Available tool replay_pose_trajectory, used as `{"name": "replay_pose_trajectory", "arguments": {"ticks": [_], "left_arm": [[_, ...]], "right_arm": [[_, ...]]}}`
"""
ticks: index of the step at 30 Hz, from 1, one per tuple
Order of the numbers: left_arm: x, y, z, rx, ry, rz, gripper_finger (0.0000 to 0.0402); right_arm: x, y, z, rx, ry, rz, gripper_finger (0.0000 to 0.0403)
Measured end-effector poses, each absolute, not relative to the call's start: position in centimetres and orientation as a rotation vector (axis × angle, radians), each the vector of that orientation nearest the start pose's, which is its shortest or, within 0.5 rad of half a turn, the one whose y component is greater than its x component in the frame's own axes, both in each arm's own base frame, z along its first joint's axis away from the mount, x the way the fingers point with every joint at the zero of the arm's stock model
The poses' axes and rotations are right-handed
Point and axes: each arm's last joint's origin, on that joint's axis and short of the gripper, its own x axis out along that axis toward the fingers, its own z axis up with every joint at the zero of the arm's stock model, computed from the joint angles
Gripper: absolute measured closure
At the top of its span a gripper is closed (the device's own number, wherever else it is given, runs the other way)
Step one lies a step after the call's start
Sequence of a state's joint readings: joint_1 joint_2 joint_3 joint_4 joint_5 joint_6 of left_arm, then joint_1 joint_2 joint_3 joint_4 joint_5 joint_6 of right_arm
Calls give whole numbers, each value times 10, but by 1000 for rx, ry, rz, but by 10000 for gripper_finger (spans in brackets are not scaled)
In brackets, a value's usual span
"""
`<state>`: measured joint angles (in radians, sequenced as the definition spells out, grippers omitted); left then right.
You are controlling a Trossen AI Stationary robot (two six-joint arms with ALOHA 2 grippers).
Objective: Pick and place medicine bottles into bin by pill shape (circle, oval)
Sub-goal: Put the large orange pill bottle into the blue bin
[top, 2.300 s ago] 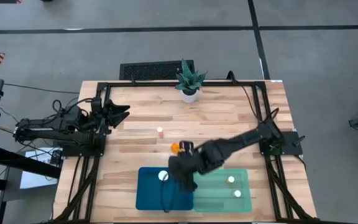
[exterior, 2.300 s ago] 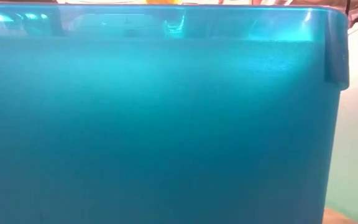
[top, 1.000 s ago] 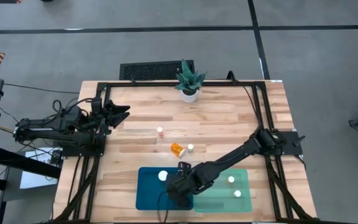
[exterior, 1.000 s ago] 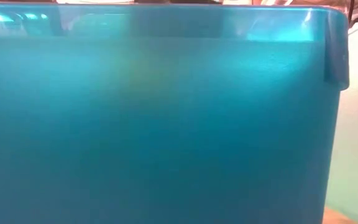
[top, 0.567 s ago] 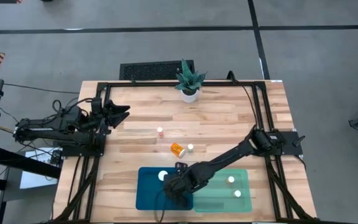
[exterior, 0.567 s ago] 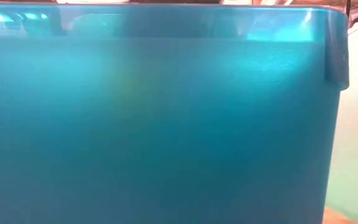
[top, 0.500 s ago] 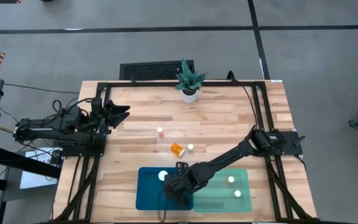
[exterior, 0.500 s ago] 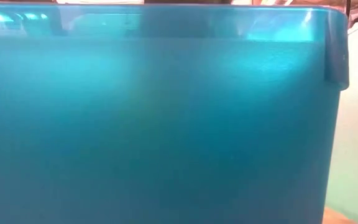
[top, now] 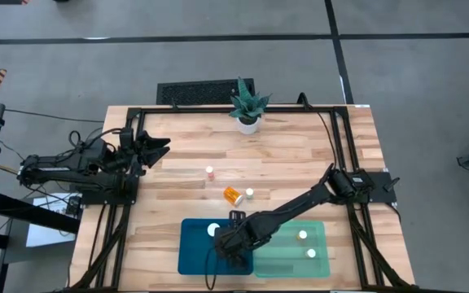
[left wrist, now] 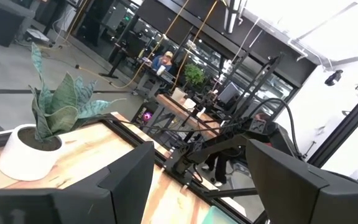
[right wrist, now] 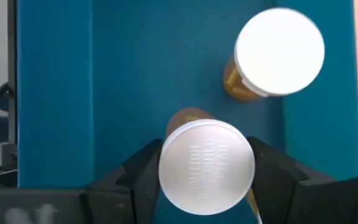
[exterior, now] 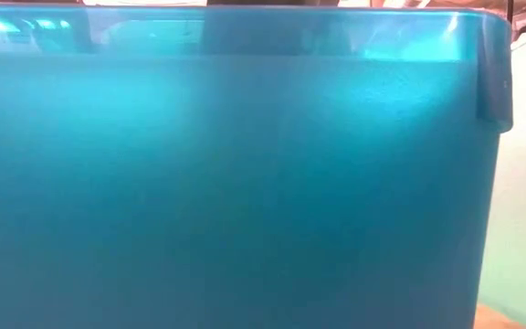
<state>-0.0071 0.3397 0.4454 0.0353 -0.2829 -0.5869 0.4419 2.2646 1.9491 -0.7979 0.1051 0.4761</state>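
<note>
My right gripper [top: 230, 248] is down inside the dark blue tray [top: 192, 259], shut on an amber medicine bottle with a white cap [right wrist: 207, 166]. A second bottle [right wrist: 278, 53] stands upright on the blue tray's floor beside it and also shows in the high view [top: 213, 230]. Two bottles [top: 303, 236] [top: 310, 253] stand in the mint green tray [top: 322, 268]. On the table, one bottle [top: 233, 195] lies on its side, with two small upright ones [top: 250, 193] [top: 209, 172] nearby. My left gripper [left wrist: 197, 180] is open and empty at the table's far left [top: 163, 145]. My right gripper pinches the bottle's white cap by its rim [right wrist: 166, 169] between its two fingers, one finger [right wrist: 143, 174] on each side. The fingers come from above, pointing down. The bottle is upright, its amber body [right wrist: 188, 117] below the cap; whether its base rests on the tray floor I cannot tell.
A white pot with a green plant [top: 247, 106] stands at the table's far edge, with a black grille [top: 204, 91] behind it. The low view is filled by the blue tray's near wall [exterior: 245, 183]. Bare wood lies at the table's middle and far right.
My right gripper has gone down and slightly toward the table's near edge, deeper into the blue tray, with the bottle still between its fingers. The other bottles have stayed where they were.
</note>
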Motion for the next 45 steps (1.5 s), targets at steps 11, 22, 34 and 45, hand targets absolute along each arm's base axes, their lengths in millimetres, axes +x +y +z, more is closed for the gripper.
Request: {"name": "replay_pose_trajectory", "arguments": {"ticks": [11, 22, 34, 45], "left_arm": [[103, 7, 290, -603, -217, 227, 154], [103, 7, 290, -603, -217, 227, 154], [103, 7, 290, -608, -218, 227, 154], [103, 7, 290, -611, -218, 226, 154]], "right_arm": [[440, 204, 202, 118, 1095, 56, 159], [440, 205, 202, 120, 1089, 61, 157], [441, 205, 203, 90, 1084, 109, 157], [444, 201, 204, 81, 1070, 118, 121]]}}
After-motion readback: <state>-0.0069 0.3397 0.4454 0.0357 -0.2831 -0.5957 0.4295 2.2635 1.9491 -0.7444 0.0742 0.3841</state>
